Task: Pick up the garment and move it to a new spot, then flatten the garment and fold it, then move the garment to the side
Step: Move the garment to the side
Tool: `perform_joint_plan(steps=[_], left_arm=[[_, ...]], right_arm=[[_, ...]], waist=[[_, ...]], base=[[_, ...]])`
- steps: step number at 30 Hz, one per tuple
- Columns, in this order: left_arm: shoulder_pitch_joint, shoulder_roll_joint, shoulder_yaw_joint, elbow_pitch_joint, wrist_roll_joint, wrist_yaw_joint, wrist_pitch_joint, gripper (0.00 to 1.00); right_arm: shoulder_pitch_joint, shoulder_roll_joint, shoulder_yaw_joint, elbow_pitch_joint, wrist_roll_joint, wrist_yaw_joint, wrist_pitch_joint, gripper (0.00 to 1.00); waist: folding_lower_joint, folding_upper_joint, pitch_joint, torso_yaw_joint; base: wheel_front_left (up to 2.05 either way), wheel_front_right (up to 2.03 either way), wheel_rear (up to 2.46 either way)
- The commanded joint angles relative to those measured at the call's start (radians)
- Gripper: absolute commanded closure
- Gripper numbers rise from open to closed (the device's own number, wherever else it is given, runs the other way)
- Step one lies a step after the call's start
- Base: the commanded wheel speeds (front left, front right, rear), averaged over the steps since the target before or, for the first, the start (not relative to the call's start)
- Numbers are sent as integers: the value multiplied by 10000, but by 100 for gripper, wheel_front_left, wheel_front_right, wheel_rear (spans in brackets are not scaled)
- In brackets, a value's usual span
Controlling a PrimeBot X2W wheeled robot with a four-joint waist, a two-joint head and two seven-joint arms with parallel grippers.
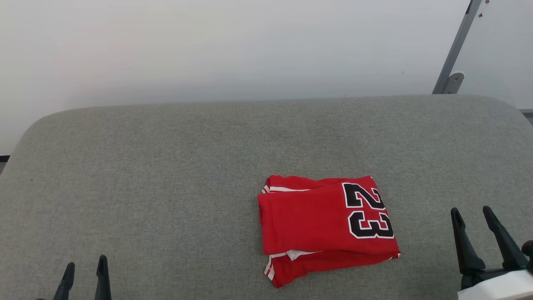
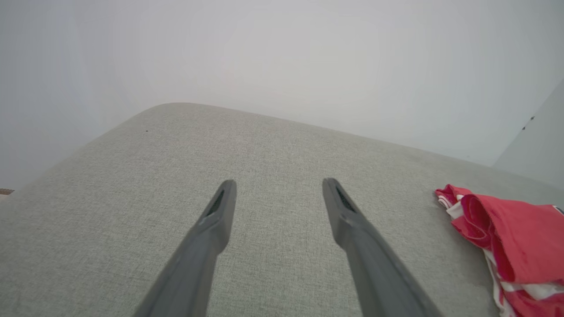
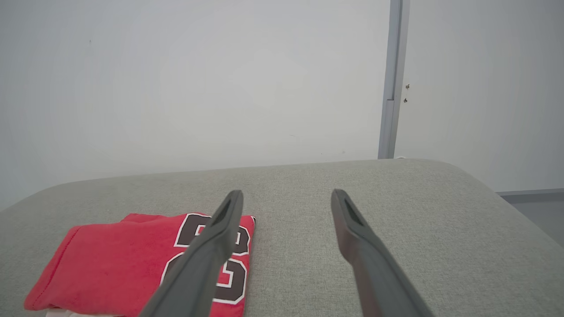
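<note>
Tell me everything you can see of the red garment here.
The garment is a red jersey shirt folded into a rough rectangle, a black white-outlined "23" on top at its right end. Red-and-white striped trim and white fabric peek out at its far-left corner and near edge. It lies on the grey fabric surface, right of centre, touching only that; the open left gripper and right gripper stand clear.

My left gripper: two long, dark, tapered fingers, matte. My right gripper: same dark pointed pair, slotted inner faces, black base, white wrist casing.
</note>
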Motion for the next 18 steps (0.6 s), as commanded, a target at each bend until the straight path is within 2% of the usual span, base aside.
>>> perform_joint_plan(steps=[1,18], left_arm=[[-18,22,-20,-2,68,-27,-49,0],[-118,-88,-152,-69,37,-27,-49,0]], right_arm=[[128,60,-23,-34,-47,1,-48,0],[152,140,66,54,-136,1,-48,0]], waist=[[0,-1,-4,1],[0,-1,-45,61]], base=[[0,0,0],[0,0,0]])
